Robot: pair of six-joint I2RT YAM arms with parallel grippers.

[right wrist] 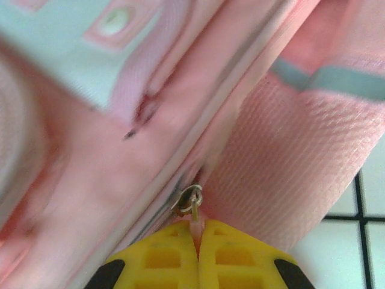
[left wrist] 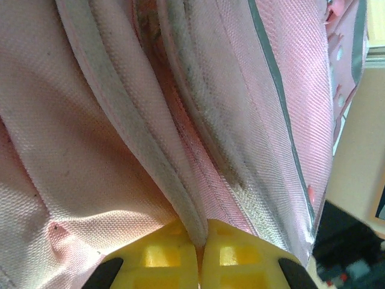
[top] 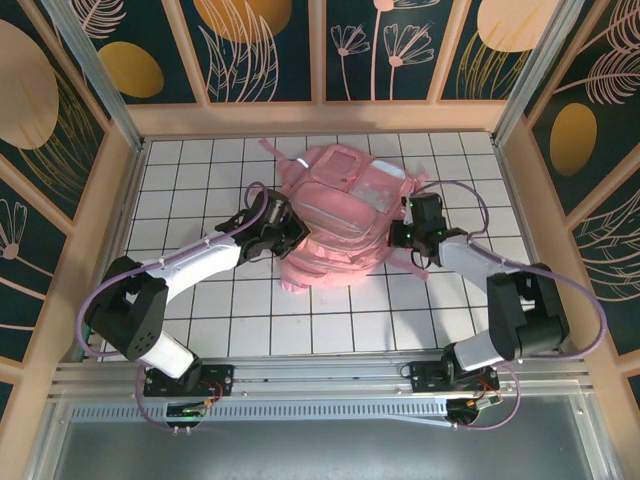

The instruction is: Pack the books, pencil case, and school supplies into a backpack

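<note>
So here we've got the backpack (top: pixel 345 215) lying flat around the middle of the white tiled table (top: pixel 200 180), a bit toward the far side, shiny front pockets facing up and a couple of pink straps poking out at the edges. It sits right between the two arms, one reaching in from each side.

The left gripper (top: pixel 283 228) is against the bag's left side. In the left wrist view we see its yellow fingertips (left wrist: pixel 162 256) pressed together with a pale, slightly grubby piped seam (left wrist: pixel 144 144) coming up out of the pinch, so it's clamped on the bag's fabric, with no gap between the pads. A grey stripe (left wrist: pixel 283 90) runs down the pink weave to the right of it.

The right gripper (top: pixel 408 232) is at the bag's right side. Its wrist view shows the yellow pads closed tight on the little pink tab of the zipper pull (right wrist: pixel 191 197) – the small metal ring sits just above the tips, on the zipper line that runs diagonally across the fabric. We can make out white tile and dark grout in the lower right corner there.
</note>
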